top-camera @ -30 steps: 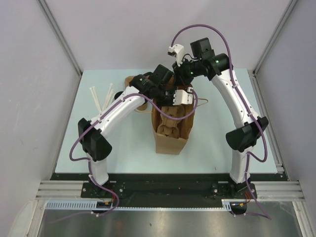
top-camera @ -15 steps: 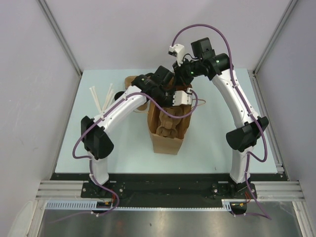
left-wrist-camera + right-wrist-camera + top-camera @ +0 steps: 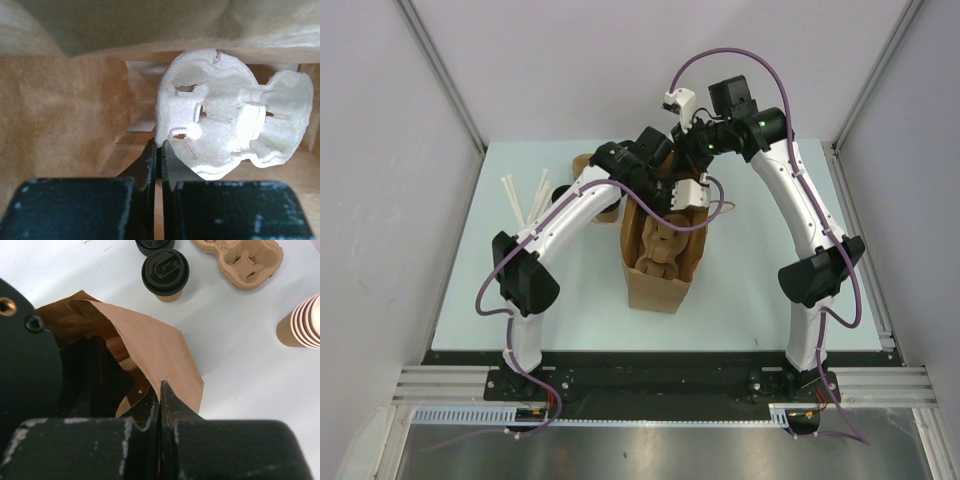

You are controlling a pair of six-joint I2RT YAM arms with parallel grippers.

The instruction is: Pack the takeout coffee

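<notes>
Right gripper [image 3: 159, 390] pinches the rim of the paper bag [image 3: 150, 340] — left gripper [image 3: 157, 148], closed inside, seemingly touches the cup carrier [image 3: 225, 115].

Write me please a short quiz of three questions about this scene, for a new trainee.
1. True or false: the coffee is already in the bag.
2. What does the right gripper pinch? A the bag's rim; B a loose lid; C the cup stack.
3. Fill in: in the left wrist view, a pale pulp ____ lies inside the bag.
Key: 1 false, it stands on the table, outside the bag; 2 A; 3 carrier.
</notes>
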